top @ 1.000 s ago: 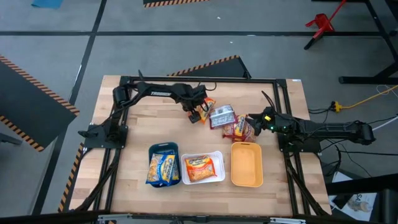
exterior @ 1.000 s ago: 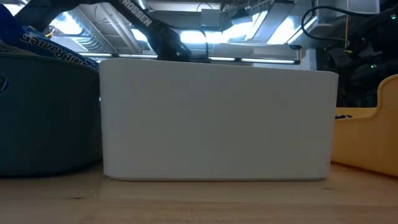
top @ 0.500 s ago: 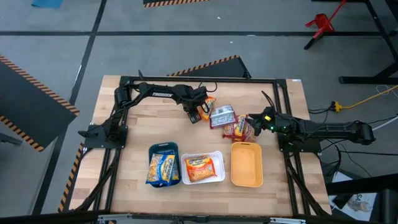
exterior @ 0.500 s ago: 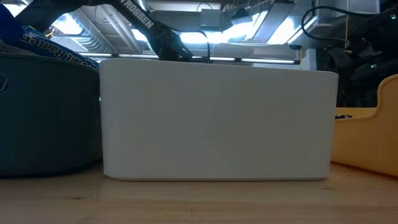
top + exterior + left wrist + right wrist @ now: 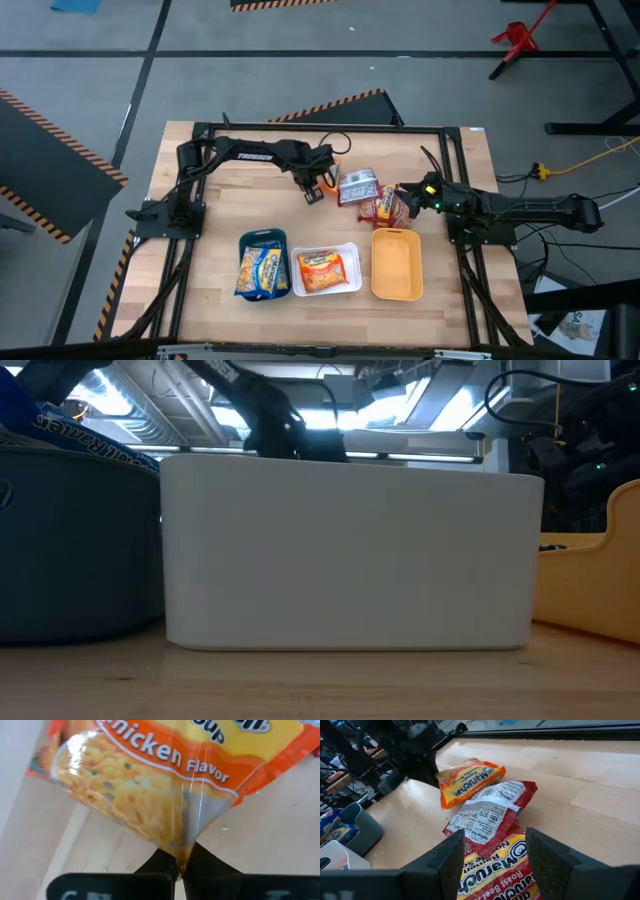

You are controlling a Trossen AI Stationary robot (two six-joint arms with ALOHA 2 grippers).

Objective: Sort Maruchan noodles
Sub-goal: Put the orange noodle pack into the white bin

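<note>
my left hand (image 5: 317, 188) pinches a corner of the orange packet (image 5: 165, 785) near the worktop's far edge; the white tray (image 5: 325, 270) lies toward the near edge.

Robotics lab | grey floor with hazard-striped tape (image 5: 40, 110) | wooden desk (image 5: 250, 200) in black frame | loose cables (image 5: 580, 160)

Orange glossy crinkly plastic noodle packet (image 5: 165, 775), film clear at edge; dark red packets (image 5: 490, 815) same shiny plastic; pale wood bench (image 5: 250, 205), matt, grain visible; white smooth plastic tray (image 5: 350, 550), matt.
</note>
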